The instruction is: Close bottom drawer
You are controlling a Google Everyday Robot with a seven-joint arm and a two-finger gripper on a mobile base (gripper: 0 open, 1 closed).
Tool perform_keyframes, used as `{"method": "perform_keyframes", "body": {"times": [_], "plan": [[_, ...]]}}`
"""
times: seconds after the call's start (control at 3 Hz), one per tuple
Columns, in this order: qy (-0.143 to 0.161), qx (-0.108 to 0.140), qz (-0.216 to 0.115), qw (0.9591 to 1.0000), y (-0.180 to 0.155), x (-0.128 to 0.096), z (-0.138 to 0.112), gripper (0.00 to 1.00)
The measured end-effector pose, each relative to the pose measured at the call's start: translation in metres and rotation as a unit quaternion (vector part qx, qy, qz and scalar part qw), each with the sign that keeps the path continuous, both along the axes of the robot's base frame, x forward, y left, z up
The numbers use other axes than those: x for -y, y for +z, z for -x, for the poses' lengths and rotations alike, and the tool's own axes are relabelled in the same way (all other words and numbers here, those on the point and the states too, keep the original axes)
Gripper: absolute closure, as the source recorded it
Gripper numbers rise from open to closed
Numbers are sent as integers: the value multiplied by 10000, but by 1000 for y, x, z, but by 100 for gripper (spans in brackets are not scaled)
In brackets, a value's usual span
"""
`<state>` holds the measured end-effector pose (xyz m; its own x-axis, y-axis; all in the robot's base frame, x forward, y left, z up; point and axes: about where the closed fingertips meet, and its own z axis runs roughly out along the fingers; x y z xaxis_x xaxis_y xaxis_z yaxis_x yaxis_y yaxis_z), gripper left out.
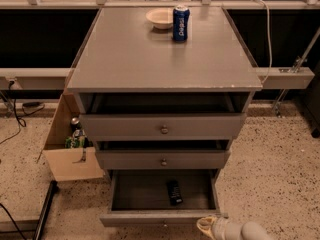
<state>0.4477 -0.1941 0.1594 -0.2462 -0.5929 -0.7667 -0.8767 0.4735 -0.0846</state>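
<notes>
Currently bottom drawer (150,218) stands pulled out at cabinet (160,59) base, dark object (174,192) inside; gripper (206,224) sits by its front right corner, clenched.

The gripper (207,225) is showing at the bottom edge of the view, right of centre, its tip looking pale yellow and cream (rounded, rather like a soft pad). Behind it the arm (247,231) is appearing as a smooth, light grey-white tube, bulging into rounded segments, with a faint darker seam dividing them. Its shell is giving off a dull, matte sheen.
</notes>
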Motion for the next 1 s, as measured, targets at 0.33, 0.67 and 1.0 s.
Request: {"method": "perform_keyframes", "body": {"times": [0.33,0.67,1.0], "plan": [[266,64,5,9996,-1,-16,-15,100],[511,107,12,9986,-3,-31,-27,100],[505,110,8,9987,-3,-32,-27,100]]}}
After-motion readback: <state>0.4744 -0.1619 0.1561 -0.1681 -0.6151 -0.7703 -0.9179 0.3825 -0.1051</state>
